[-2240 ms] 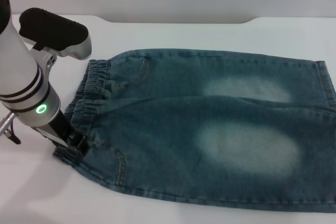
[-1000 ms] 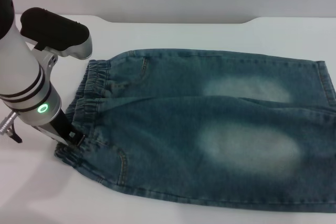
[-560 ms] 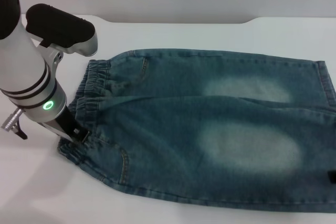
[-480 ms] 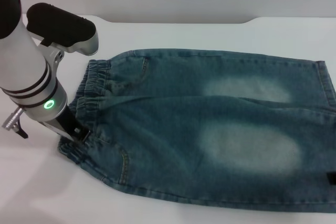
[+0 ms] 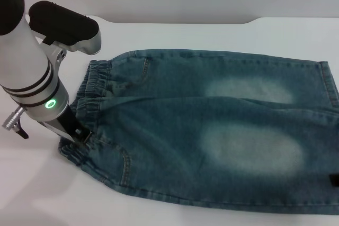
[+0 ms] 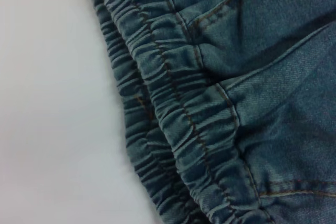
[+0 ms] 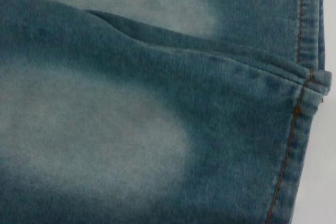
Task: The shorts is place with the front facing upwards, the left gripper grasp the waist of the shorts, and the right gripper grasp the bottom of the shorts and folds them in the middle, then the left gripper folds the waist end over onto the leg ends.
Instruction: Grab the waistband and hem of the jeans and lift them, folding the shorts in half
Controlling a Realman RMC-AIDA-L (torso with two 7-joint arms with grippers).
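Note:
The blue-green denim shorts [image 5: 212, 125] lie flat on the white table, front up, with pale thigh patches showing. The ruched waist [image 5: 90, 93] is at the left and the hemmed leg ends [image 5: 329, 88] are at the right. My left gripper [image 5: 79, 136], on the green-lit arm, is down on the near corner of the waist. The left wrist view shows the gathered waist [image 6: 173, 114] close up, beside bare table. A black tip of my right gripper [image 5: 334, 180] shows at the right edge, over the near leg. The right wrist view shows a leg hem [image 7: 294, 145] and a pale patch [image 7: 89, 124].
The white table [image 5: 42, 183] reaches past the shorts on the left and the far side. Its far edge [image 5: 175, 22] has a raised step at the back right. The left arm's black-and-silver housing [image 5: 66, 25] hangs over the far-left part of the table.
The left arm has shifted slightly right and forward, staying at the near corner of the waist. A black tip of the right gripper has come into view at the right edge.

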